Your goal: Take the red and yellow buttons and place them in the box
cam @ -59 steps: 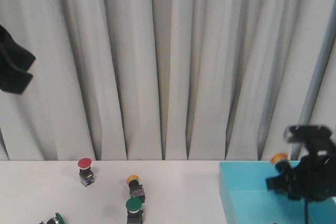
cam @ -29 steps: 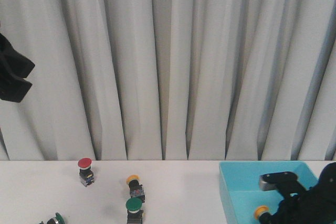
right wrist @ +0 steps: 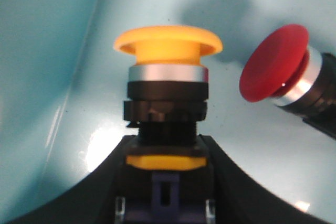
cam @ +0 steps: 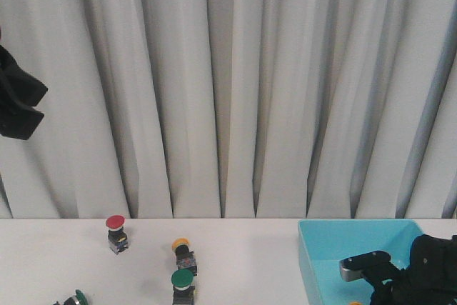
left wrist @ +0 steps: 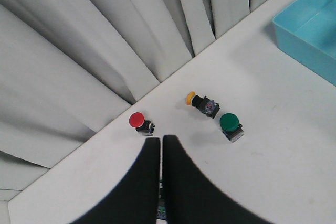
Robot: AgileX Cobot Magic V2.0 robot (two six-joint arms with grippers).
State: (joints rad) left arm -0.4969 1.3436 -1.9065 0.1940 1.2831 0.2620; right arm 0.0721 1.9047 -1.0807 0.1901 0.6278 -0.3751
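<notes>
From the front, the right gripper point(cam: 382, 283) hung low inside the large turquoise-blue plastic box point(cam: 335, 248) at the right of the white tabletop point(cam: 243, 262). A red-capped push-button point(cam: 116, 232), a yellow-capped push-button point(cam: 184, 251) and a green-capped push-button point(cam: 183, 285) stood apart on the tabletop.

The left wrist camera showed the left gripper point(left wrist: 160, 145) with fingers point(left wrist: 176, 177) pressed almost together, holding nothing, above the tabletop near the red-capped one.

The right wrist camera showed the black fingers point(right wrist: 226, 177) pinching the body of a yellow mushroom-capped button point(right wrist: 167, 43) over the box floor, beside a red mushroom-capped button point(right wrist: 273, 69) lying there.
</notes>
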